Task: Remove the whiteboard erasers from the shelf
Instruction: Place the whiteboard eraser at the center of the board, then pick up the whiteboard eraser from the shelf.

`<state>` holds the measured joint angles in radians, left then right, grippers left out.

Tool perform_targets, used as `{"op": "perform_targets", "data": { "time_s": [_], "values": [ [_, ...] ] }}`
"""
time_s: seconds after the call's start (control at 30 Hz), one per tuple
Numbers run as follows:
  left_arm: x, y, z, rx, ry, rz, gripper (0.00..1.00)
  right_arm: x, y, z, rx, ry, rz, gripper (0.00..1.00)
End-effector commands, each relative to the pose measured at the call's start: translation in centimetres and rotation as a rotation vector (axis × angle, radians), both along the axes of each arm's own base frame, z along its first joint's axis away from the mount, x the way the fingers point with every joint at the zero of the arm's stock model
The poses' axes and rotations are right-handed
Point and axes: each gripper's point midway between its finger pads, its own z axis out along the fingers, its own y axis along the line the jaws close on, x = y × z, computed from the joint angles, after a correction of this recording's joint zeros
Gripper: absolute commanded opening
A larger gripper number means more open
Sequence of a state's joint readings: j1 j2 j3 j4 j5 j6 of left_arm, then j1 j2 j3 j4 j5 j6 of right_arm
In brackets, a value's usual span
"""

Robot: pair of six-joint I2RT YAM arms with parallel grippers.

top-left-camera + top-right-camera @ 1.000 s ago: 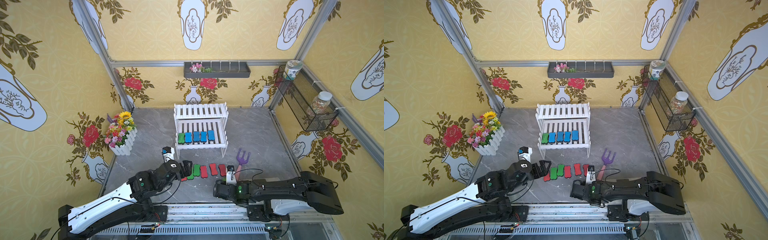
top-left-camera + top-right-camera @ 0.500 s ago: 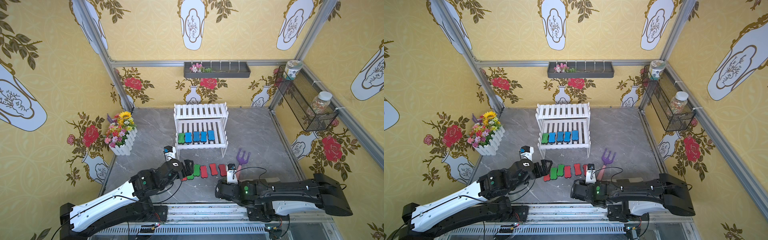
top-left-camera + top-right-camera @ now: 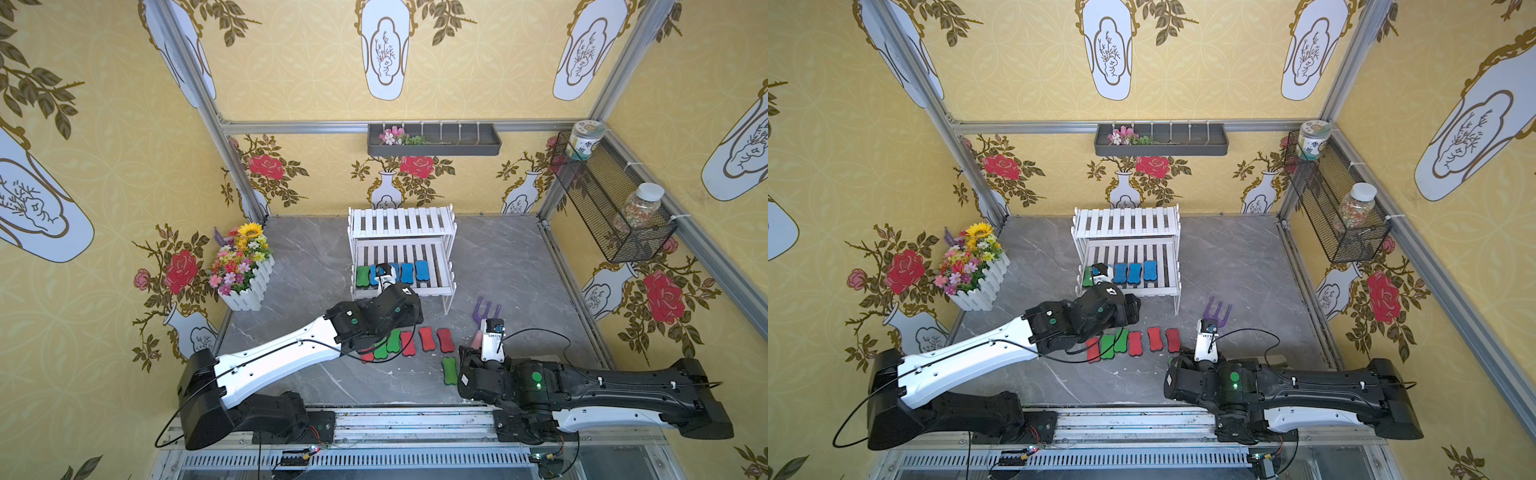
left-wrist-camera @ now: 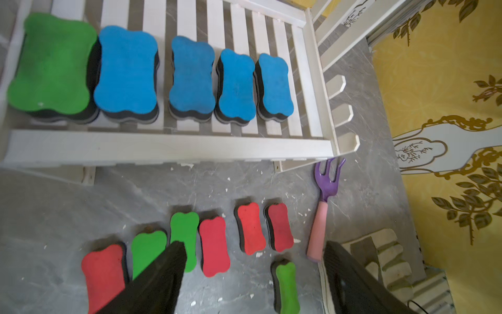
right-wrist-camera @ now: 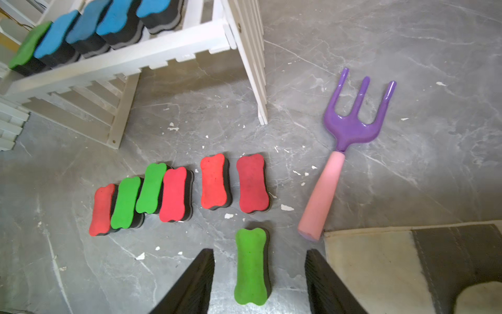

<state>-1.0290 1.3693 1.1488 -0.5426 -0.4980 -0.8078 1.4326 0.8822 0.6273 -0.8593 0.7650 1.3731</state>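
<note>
The white two-tier shelf (image 3: 401,222) stands at the back middle of the grey floor. Its lower tier holds a green eraser (image 4: 51,65) and several blue erasers (image 4: 127,70) in a row. In front of the shelf, red and green erasers (image 5: 173,194) lie in a row on the floor. A lone green eraser (image 5: 251,266) lies nearer me, on the floor below my raised, part-open right gripper (image 5: 259,261). My left gripper (image 4: 252,261) is open and empty, above the floor row just in front of the shelf's lower tier.
A purple garden fork with a pink handle (image 5: 350,130) lies right of the floor erasers, beside the shelf's leg. A flower box (image 3: 243,266) stands at the left wall. A dark wall tray (image 3: 432,139) and a black wire basket (image 3: 611,208) with jars hang higher up.
My right gripper has opened and left the green eraser on the floor. My left arm has moved from the floor row up toward the shelf's lower tier.
</note>
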Motion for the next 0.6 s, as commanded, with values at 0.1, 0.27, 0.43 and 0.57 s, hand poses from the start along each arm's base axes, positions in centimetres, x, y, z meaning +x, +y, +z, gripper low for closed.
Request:
{"op": "perform_targets", "data": {
  "time_s": [0.1,0.27,0.43,0.57],
  "values": [
    [2.6,-3.0,-0.4,0.051,-0.03,-0.059,0.73,-0.2,-1.2,-0.2,-0.008,-0.027,-0.013,0.58],
    [4.8,-4.7,-1.2,0.127,-0.059,-0.073,0.69,-0.4,-1.6,-0.3,0.015,-0.033,0.001,0.57],
    [7.1,-5.5,-1.2,0.136,-0.076,-0.062,0.64,-0.7,-2.2,-0.8,0.03,-0.023,0.001,0.57],
    [8.4,-6.0,-1.1,0.16,-0.099,-0.069,0.64,-0.8,-2.4,-1.0,0.035,-0.022,-0.001,0.57]
  ]
}}
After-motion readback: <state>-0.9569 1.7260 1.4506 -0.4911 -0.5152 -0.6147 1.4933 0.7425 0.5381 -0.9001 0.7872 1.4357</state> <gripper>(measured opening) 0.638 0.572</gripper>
